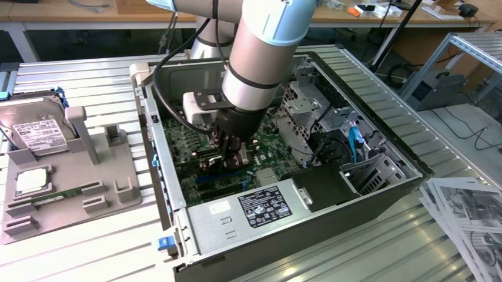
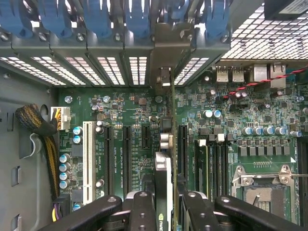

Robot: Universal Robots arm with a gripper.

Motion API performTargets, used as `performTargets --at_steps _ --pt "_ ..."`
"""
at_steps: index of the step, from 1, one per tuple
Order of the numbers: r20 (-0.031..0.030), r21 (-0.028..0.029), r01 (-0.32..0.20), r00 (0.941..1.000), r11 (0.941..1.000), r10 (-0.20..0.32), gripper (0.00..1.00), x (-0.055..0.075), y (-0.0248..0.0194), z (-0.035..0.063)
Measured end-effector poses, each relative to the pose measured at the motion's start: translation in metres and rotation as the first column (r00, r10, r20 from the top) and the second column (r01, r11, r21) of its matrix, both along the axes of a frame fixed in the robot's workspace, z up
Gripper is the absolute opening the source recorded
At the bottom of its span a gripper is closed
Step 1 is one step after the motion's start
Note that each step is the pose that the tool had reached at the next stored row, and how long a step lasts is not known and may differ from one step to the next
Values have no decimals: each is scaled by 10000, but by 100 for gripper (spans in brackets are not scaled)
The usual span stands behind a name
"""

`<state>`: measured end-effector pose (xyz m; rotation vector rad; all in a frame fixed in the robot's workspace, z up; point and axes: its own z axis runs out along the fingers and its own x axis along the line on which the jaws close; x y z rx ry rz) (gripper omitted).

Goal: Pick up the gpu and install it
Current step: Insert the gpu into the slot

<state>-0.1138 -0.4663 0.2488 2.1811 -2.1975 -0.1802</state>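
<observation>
An open computer case [image 1: 164,147] lies on its side on the slatted metal table. My gripper [image 1: 232,151] reaches down into it over the green motherboard [image 1: 184,147]. It is shut on the gpu [image 2: 163,163], which the wrist view shows edge-on as a thin dark card between my two black fingers [image 2: 144,209]. The card's silver bracket [image 2: 164,79] stands against the rear slot openings of the case. The card stands upright in line with a long black expansion slot [image 2: 182,144]. I cannot tell whether its edge sits in a slot.
On the exterior view's left, a grey fixture [image 1: 79,176] holds a hard drive [image 1: 35,132] and a green memory stick [image 1: 47,201]. Printed papers [image 1: 462,211] lie at the right. Inside the case are the power supply [image 1: 259,205], the drive cage [image 1: 306,108], blue slot latches [image 2: 96,17], a braided cable [image 2: 36,122] and the CPU socket [image 2: 262,185].
</observation>
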Motion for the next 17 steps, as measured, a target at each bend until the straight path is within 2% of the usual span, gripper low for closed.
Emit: performTargets --at_steps 17 --pt "2 10 1 10000 10000 -1 27 0 1 -3"
